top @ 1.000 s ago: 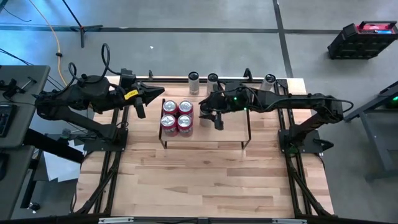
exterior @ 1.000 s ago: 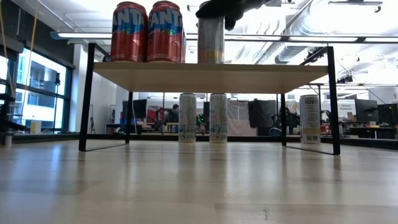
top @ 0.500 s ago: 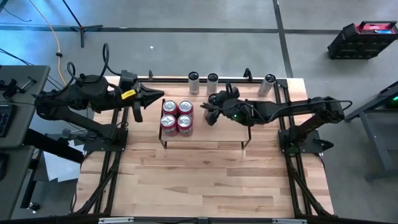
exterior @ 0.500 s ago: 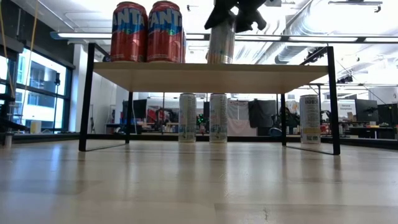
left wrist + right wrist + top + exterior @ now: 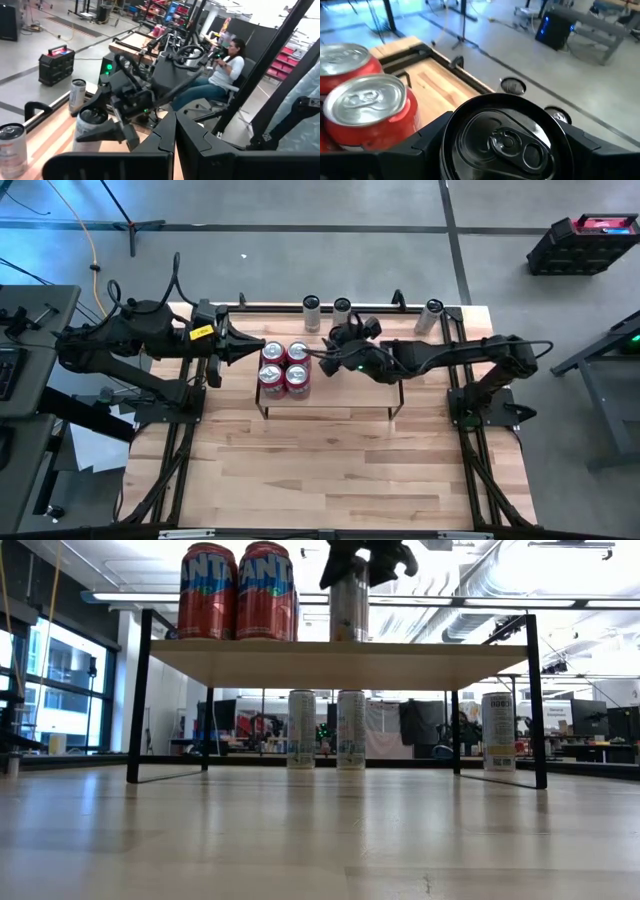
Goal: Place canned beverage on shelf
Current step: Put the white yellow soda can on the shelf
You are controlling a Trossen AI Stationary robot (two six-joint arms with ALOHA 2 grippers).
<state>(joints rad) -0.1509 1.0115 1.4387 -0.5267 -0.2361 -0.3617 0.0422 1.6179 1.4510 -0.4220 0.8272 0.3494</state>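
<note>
A slim silver can with a black top [image 5: 506, 142] stands upright on the shelf [image 5: 420, 653], a light-wood board on a black wire frame [image 5: 350, 392]. It is just right of several red cans [image 5: 285, 367]. My right gripper [image 5: 338, 358] holds this can [image 5: 349, 610] from the side. My left gripper [image 5: 250, 348] is shut and empty; it hovers left of the red cans and points at them. Its fingers show in the left wrist view [image 5: 175, 140]. My right gripper pinches the slim can's upper end [image 5: 451, 131] between its two fingers [image 5: 422, 147], one on each side of the rim. The fingers come from the side and point nearly level, a little down. The can is upright, its base at the shelf board's top [image 5: 349, 639].
Three more slim cans stand on the table behind the shelf [image 5: 312, 310] [image 5: 342, 308] [image 5: 432, 312]; they show under the board in the low view [image 5: 301, 730]. The board's right half [image 5: 370, 385] is bare. A seated person [image 5: 227, 65] is beyond the table.
My right gripper has turned about above the shelf with the slim can and edged toward the back of the shelf. The can was tilted half a second ago and is upright again. My left gripper has swung a little toward the red cans.
</note>
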